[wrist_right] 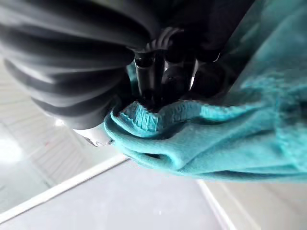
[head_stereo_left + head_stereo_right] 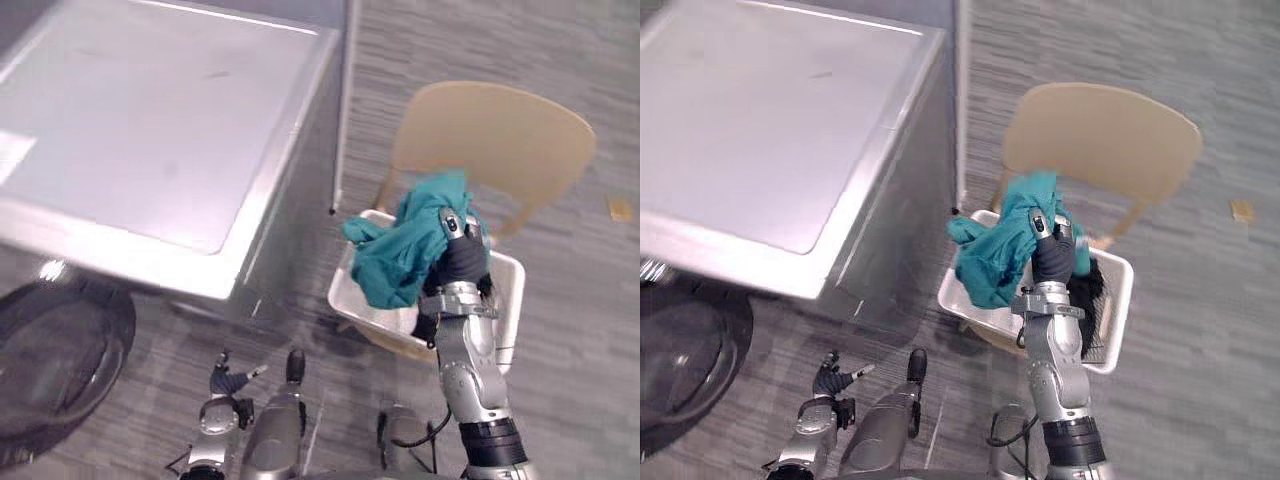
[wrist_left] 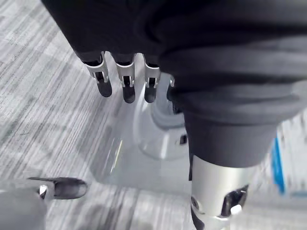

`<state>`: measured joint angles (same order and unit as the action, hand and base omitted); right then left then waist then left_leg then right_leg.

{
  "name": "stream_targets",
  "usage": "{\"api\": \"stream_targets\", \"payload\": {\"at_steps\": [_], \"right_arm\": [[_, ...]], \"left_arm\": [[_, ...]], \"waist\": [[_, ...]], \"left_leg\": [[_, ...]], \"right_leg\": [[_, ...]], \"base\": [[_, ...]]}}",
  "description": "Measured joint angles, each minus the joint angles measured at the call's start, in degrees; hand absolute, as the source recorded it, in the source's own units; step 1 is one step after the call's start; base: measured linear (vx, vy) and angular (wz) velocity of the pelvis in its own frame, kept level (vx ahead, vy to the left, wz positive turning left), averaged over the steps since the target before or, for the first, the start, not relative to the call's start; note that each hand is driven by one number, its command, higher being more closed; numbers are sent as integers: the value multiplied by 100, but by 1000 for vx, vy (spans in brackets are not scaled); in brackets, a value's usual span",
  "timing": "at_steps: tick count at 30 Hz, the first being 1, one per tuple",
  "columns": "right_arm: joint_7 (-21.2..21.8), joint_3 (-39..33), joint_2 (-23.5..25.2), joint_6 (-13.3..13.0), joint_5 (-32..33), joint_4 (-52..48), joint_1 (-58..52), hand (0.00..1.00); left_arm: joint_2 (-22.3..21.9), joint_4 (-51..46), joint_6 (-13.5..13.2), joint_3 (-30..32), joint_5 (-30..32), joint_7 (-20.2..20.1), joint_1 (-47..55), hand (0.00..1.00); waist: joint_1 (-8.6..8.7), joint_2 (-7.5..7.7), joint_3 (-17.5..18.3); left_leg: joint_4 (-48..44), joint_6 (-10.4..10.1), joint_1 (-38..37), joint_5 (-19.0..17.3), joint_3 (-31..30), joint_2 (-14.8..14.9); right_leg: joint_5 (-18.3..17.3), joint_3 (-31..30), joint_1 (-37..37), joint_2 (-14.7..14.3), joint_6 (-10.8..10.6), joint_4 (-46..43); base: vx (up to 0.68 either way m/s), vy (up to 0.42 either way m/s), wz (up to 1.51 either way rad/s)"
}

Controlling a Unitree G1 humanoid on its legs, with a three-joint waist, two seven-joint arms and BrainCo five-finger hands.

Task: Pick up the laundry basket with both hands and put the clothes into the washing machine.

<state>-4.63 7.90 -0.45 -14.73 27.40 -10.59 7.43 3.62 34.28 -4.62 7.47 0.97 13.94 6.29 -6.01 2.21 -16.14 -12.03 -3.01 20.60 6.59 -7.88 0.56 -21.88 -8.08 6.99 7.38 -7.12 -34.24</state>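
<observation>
Teal cloth (image 2: 400, 255) bunched in the right hand (image 2: 462, 262), fingers curled tight into it, held just above the white basket (image 2: 507, 292); basket sits on a tan chair (image 2: 500, 130), dark clothing (image 2: 1087, 285) inside. Grey carpet (image 2: 590, 330) all round; washer (image 2: 150, 140) stands left of the chair with a narrow gap between, its round door (image 2: 55, 350) swung open low at the near left. Left hand (image 2: 228, 382) low over the carpet, fingers (image 3: 125, 81) straight, holding nothing.
</observation>
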Motion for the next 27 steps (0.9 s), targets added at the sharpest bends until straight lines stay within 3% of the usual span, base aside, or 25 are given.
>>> {"api": "stream_targets", "payload": {"at_steps": [2, 4, 5, 6, 8, 10, 11, 12, 13, 16, 18, 21, 27], "right_arm": [[71, 62, -34, -9, -3, -179, 5, 100], [86, 20, -305, -16, -45, -165, -60, 100], [83, -43, -454, 7, -155, -111, -66, 100], [106, -172, -530, 17, -316, -12, 16, 100], [108, -246, -543, 41, -476, 98, 123, 100], [175, -189, -567, 58, -613, 111, 156, 100], [222, -138, -574, 73, -615, 153, 178, 100], [244, -104, -579, 89, -614, 177, 181, 100], [282, -71, -591, 128, -614, 240, 181, 100], [472, -58, -683, 219, -607, 272, 242, 100], [498, 34, -651, 256, -602, 273, 281, 100], [650, 579, -441, 293, -600, 279, 354, 100], [987, 1868, -156, 475, -528, 766, 568, 100]], "left_arm": [[-193, -487, -31, -125, -139, -8, 299, 0], [-390, -999, -31, -398, -278, -33, 560, 0], [-421, -1336, -35, -669, -312, -120, 639, 0], [-419, -1666, -39, -850, -314, -259, 621, 0], [-360, -2163, -104, -996, -313, -344, 679, 0], [-311, -2812, -228, -1007, -317, -436, 770, 0], [-250, -3197, -360, -1008, -317, -510, 757, 0], [-230, -3346, -443, -1014, -318, -526, 731, 0], [-213, -3541, -551, -1060, -319, -550, 607, 0], [-138, -3703, -726, -1565, -311, -622, 27, 0], [-53, -3696, -725, -1923, -305, -634, -310, 0], [118, -3687, -717, -2245, -192, -615, -414, 0], [236, -3133, -691, -2625, 291, -471, -856, 0]], "waist": [[-90, -159, 131], [-3, -470, 231], [86, -586, 234], [133, -490, 186], [118, -431, 238], [195, -486, 309], [198, -599, 384], [202, -581, 389], [218, -671, 505], [253, -918, 768], [262, -867, 836], [257, -610, 986], [206, -511, 1097]], "left_leg": [[29, -152, 300, 187, -266, 66], [578, 278, 302, 475, -568, 169], [1009, 841, 185, -53, -143, 391], [801, 678, 211, -395, 357, 425], [-79, 551, 134, -308, 724, 312], [-707, 344, -184, -486, 854, 309], [-914, 137, -555, -716, 924, 342], [-896, 122, -788, -875, 953, 357], [-649, 32, -1253, -1033, 966, 363], [806, -144, -1976, -898, 1128, 551], [1189, -150, -2084, -899, 1098, 635], [1206, -159, -2074, -887, 992, 557], [1235, -23, -2152, -715, 923, 384]], "right_leg": [[-426, 453, 31, -97, 268, 243], [-524, 913, 82, -354, 499, 194], [-411, 1309, 1, -388, 687, 324], [-268, 1600, -33, -199, 833, 447], [-28, 1831, -37, -9, 924, 634], [326, 2045, -47, -19, 1007, 1023], [500, 2121, -42, -41, 1024, 1218], [581, 2174, -44, -45, 1039, 1312], [734, 2299, -54, -56, 1034, 1493], [1050, 2820, -59, -229, 951, 1866], [1087, 3084, -48, -264, 901, 1847], [1202, 3151, -98, -168, 795, 1890], [1552, 3146, -352, -117, 686, 2254]], "base": [[-250, -306, 61], [-367, -349, 116], [-342, -221, 150], [-332, -208, 132], [-297, -203, 88], [-241, -132, 62], [-181, -26, 32], [-195, -6, 47], [-155, 23, 62], [-124, 67, 80], [-124, 117, 73], [-114, 119, 21], [-114, 81, 8]]}}
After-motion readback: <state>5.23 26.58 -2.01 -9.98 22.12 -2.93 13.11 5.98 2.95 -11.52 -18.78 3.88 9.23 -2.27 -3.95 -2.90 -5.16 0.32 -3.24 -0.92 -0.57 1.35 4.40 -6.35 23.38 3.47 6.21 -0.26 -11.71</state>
